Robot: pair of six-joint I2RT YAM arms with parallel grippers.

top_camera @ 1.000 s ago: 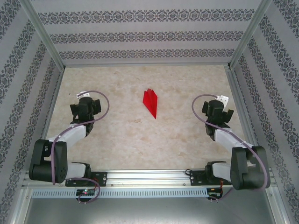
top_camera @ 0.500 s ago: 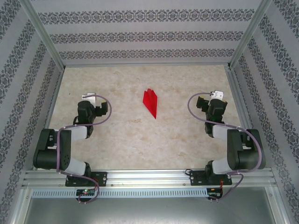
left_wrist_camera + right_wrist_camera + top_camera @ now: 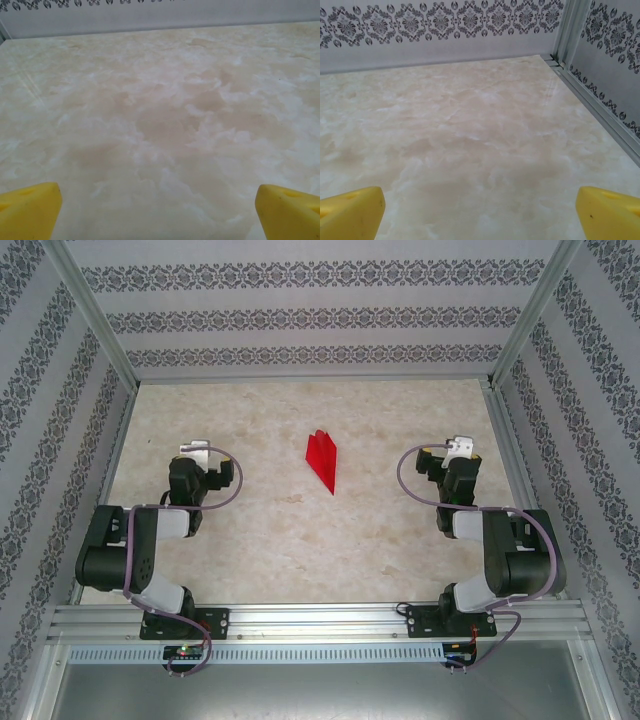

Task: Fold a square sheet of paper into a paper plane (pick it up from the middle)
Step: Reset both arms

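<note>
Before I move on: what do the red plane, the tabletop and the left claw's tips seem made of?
Paper plane: thin matte red paper, going by its sharp folds. Table: smooth beige marble pattern with faint sheen; stone or printed laminate, cannot tell. Left claw: fingertips yellow, matte, likely plastic or rubber.

The paper plane [image 3: 322, 460] was too small for its creases to be read. Left of it, the left pincer [image 3: 160, 217] had its yellow fingertips [image 3: 27, 212] cut off at the wrist view's bottom corners. Right of it, the right pincer [image 3: 480, 215] likewise. From above, their jaws were hidden.
</note>
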